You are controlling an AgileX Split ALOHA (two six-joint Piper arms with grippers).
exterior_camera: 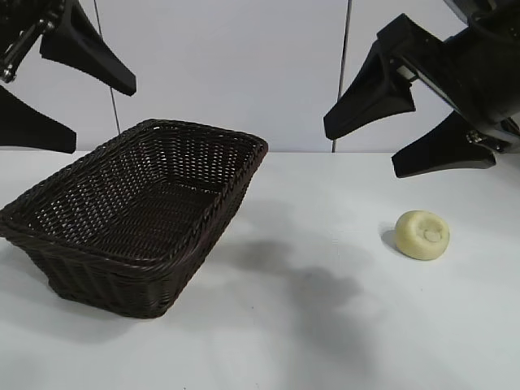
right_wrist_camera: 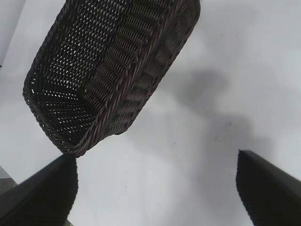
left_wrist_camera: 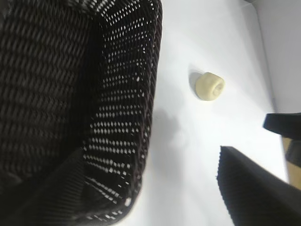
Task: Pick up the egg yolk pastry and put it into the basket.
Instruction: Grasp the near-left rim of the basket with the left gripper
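egg yolk pastry (exterior_camera: 422, 235): lower right of exterior frame, resting on the white table (exterior_camera: 325, 325), nothing touching it
basket (exterior_camera: 203, 213): left half of frame, upright, well apart from the pastry
right gripper (exterior_camera: 382, 142): upper right, fingers spread apart, raised above the pastry
left gripper (exterior_camera: 77, 101): upper left, fingers spread apart, above the basket's left side
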